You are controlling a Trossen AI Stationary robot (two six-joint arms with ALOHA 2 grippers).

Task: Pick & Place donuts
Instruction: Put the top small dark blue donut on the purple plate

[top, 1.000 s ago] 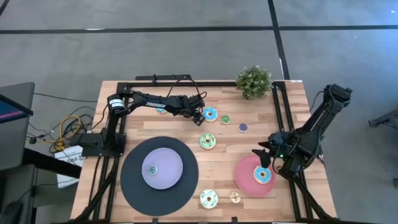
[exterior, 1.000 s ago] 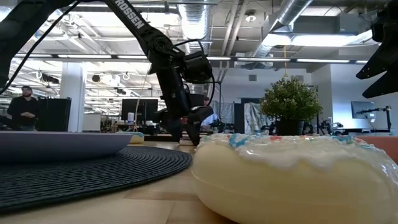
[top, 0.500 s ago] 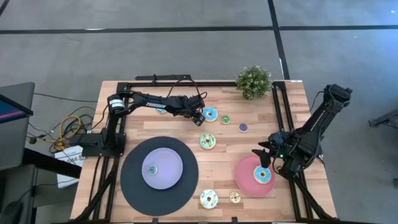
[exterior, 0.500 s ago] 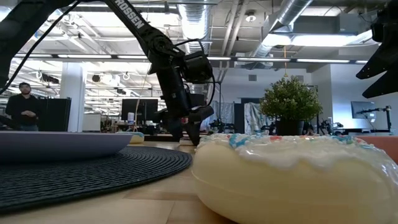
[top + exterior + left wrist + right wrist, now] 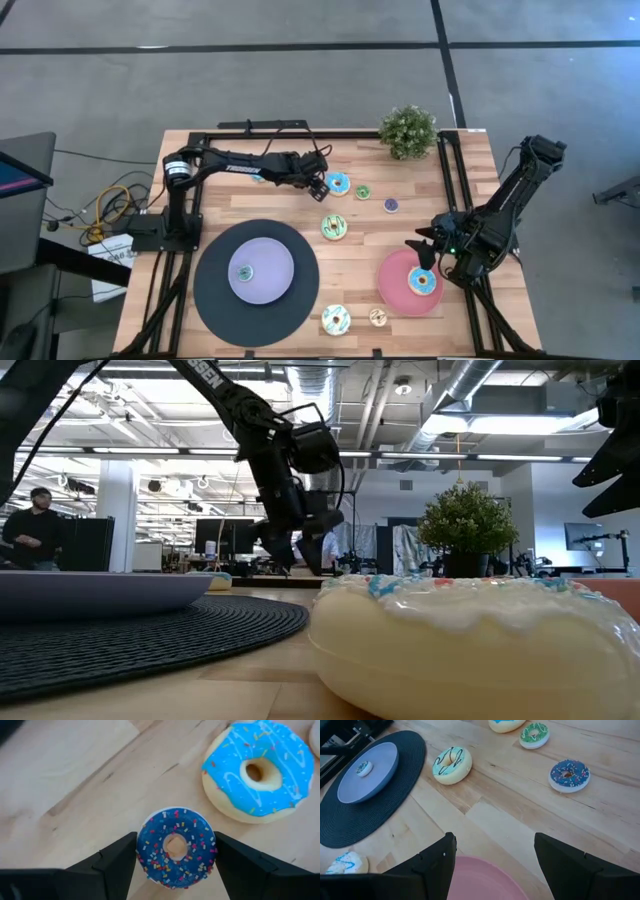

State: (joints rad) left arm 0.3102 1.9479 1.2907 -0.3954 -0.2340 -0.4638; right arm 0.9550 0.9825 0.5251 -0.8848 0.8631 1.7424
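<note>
Left claw [image 5: 175, 857] is clamped on a small dark-blue donut [image 5: 176, 848], lifted off the table [image 5: 65, 775] for carrying. Right claw [image 5: 495, 865] waits, fingers apart, above the pink plate [image 5: 480, 882].

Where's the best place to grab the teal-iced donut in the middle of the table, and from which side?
Pinch the teal-iced donut across its outer rim, coming straight down from above. It lies flat on the table, icing up, with bare wood all around it, so there is room on opposite sides. Its hole looks too narrow to grip through.
</note>
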